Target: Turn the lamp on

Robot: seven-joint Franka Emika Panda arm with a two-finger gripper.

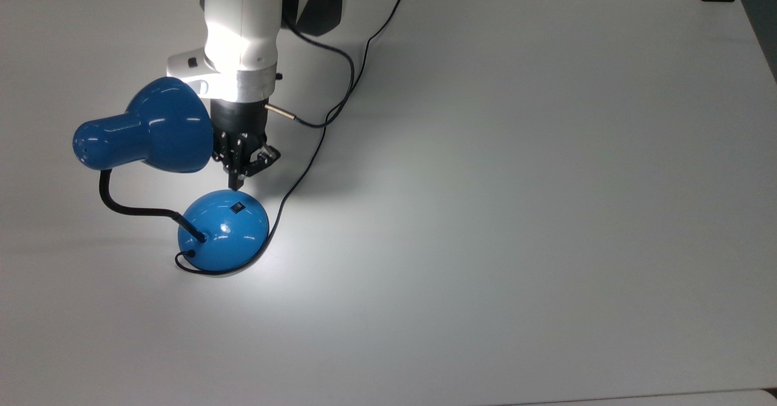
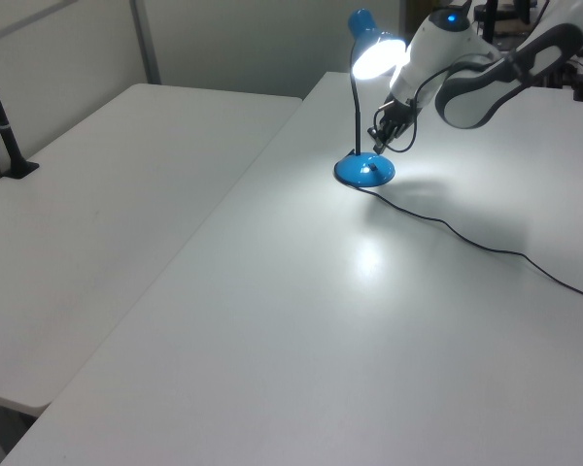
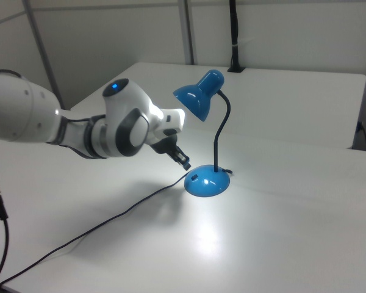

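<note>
Lamp (image 1: 182, 169) glowing already — a bright pool of light lies on the white table (image 1: 516, 212) beside its base. The gripper (image 1: 238, 178) hangs just clear of the domed base (image 1: 224, 233), tips pinched nearly together with nothing between them, pointing down toward the small black switch (image 1: 237, 207) on the dome's near slope. The step in hand looks like a retreat from the switch. To do it well, lift straight away from the base and steer clear of the shade (image 1: 173, 125) close beside the wrist — also of the thin black cord (image 1: 303, 175) trailing off the base.
</note>
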